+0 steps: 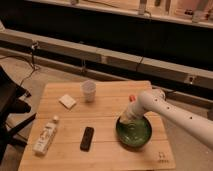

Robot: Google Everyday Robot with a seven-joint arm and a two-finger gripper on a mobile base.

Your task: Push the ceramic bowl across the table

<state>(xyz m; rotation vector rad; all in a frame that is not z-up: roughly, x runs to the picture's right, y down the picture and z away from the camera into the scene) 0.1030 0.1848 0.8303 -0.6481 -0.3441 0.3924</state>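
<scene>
Contact stage of the push. Gripper (128, 117) at the end of the white arm (172, 114), lowered to the far-left rim of the ceramic bowl (135, 134), on the side facing the white cup (88, 90). Closed; not discernible whether touching the rim or just inside it. Bowl upright on the right half of the table (107, 117), near the front-right corner and just beside the small dark mark (161, 156). Little wood left toward the front and right edges; ample bare wood toward the far edge and the middle. Leftward, a dark flat object (87, 138) and a lying bottle (45, 135) near the front; a small white block (67, 101) beside the cup farther back.

For a clean push: bear on the wall low down, not on the lip, to avoid tipping. Aim through the bowl's centre; off-centre force on a round glossy body likely to spin it or let it slip aside. Keep downward load light and speed slow and even. Choose a line over bare wood, clear of cup and dark object, and stop well short of any edge.
</scene>
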